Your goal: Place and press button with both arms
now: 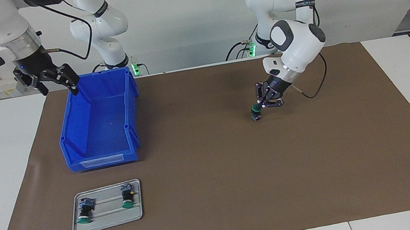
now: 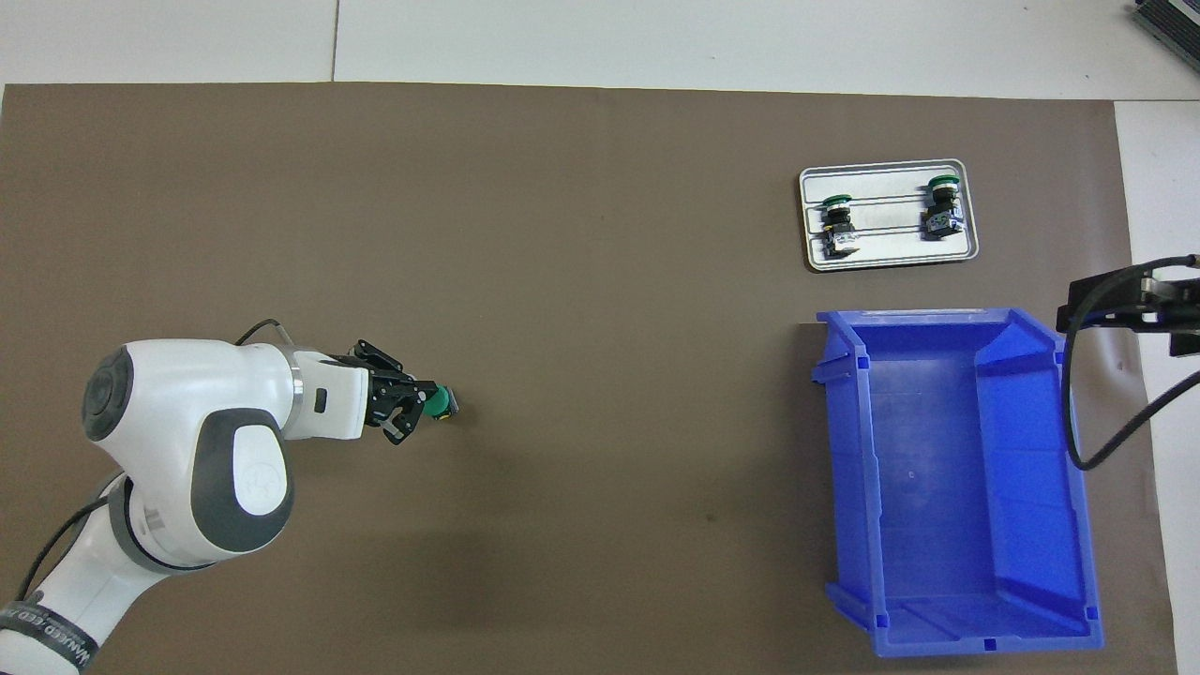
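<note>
Left gripper (image 1: 260, 107) clamped on button (image 1: 256, 113), low over mat (image 1: 217, 195) toward left arm's end. Likely light, rigid, slick cap; grip black body. Right gripper (image 1: 55, 79) parted, empty, waiting over bin (image 1: 70, 144).

Both arms (image 1: 293, 47) are glossy white with rounded grey joint caps, black bands, a silver wrist ring, looping black cables and black grippers.

Green-capped button (image 1: 256, 112), blue bin (image 1: 99, 121), brown mat (image 1: 239, 175), grey tray (image 1: 109, 222)
</note>
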